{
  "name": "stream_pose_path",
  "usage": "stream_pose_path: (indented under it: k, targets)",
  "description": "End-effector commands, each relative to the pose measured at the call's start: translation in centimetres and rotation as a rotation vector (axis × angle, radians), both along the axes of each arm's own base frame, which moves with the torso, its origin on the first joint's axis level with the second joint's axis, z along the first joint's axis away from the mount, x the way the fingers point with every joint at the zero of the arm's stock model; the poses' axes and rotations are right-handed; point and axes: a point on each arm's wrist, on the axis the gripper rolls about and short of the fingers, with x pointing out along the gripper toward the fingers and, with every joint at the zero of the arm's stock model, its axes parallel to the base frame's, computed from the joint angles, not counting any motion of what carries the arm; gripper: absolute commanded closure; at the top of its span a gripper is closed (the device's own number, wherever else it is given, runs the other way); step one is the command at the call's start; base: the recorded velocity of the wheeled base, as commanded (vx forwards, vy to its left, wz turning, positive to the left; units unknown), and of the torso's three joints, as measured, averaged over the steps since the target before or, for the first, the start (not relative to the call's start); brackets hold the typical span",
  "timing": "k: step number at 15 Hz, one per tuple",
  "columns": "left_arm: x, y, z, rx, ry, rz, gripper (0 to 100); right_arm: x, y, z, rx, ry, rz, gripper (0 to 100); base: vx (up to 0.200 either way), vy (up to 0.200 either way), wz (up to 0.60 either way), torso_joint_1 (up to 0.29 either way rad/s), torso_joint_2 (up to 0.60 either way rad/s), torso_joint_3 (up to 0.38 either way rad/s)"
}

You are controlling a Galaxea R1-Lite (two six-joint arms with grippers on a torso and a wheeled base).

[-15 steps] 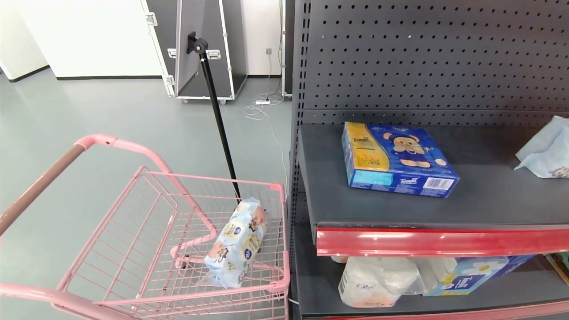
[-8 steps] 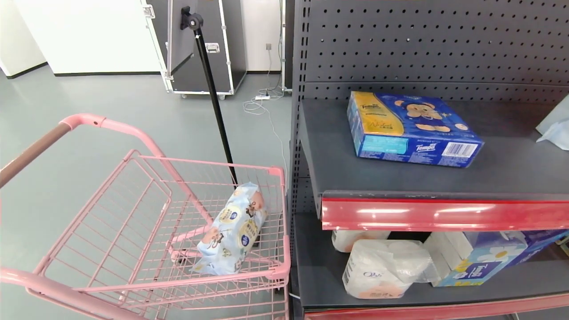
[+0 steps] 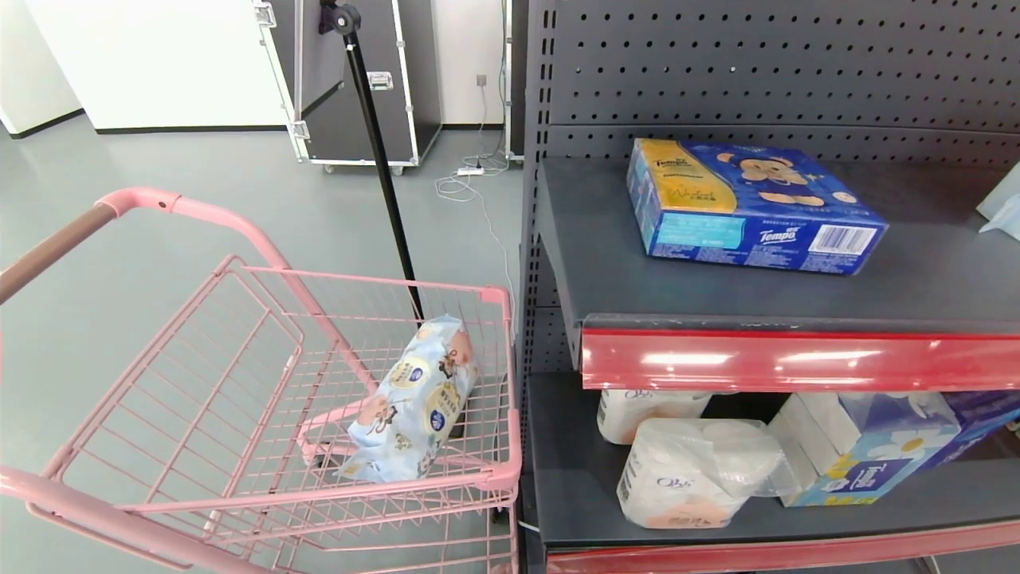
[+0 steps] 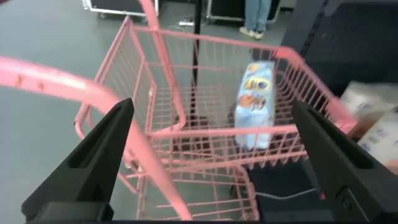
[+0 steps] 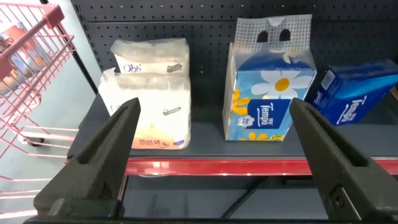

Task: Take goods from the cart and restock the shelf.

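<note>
The dark grey shelf (image 3: 717, 299) has a pegboard back and red strips along the front edges of its boards. Just beside its left end stands the pink wire cart (image 3: 366, 278), with its handle at the far left.

A flat blue box (image 3: 753, 207) lies on the upper board near the back edge, toward the left end. At that board's right edge shows part of a pale blue pack (image 3: 1006, 203).

On the lower board two white packs of rolls (image 3: 693, 478) sit near the left end, one behind the other. A blue-and-white tissue pack with a daisy (image 3: 861, 454) stands just beside them on the right.

One pale blue pack of wipes (image 3: 414, 399) lies tilted in the cart's basket. It is along the side that faces the shelf, and its lower end lies by the near rim.

The left gripper (image 4: 217, 155) hangs short of the cart's near rim. Its fingers are spread wide with nothing between them, and the pack of wipes is well ahead of it. The right gripper (image 5: 214, 155) sits in front of the lower board's red edge. Its fingers are also spread wide and empty, facing the white packs and the daisy pack.
</note>
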Motion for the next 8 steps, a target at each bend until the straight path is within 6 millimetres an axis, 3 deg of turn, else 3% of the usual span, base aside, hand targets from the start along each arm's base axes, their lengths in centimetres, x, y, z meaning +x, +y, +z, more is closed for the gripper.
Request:
stream_pose_path:
  k: [1,3,4,8]
  targets:
    - [11.7,-2.2,10.5,-0.095,0.284,-0.256,0,0.0,0.0,0.0,-0.001,0.000,0.002,0,0.000,0.000,0.00,0.000,0.00,0.000]
    - [17.6,-4.0,8.8,-0.076,0.470,-0.324,0,0.0,0.0,0.0,-0.001,0.000,0.002,0,0.000,0.000,0.00,0.000,0.00,0.000]
    - [20.7,-4.9,6.9,-0.015,0.550,-0.343,0,0.0,0.0,0.0,0.001,-0.002,0.002,0,0.000,0.000,0.00,0.000,0.00,0.000]
    - [26.3,-6.7,1.0,0.151,0.711,-0.510,0,0.0,0.0,0.0,0.002,0.000,0.000,0,0.000,0.000,0.00,0.000,0.00,0.000]
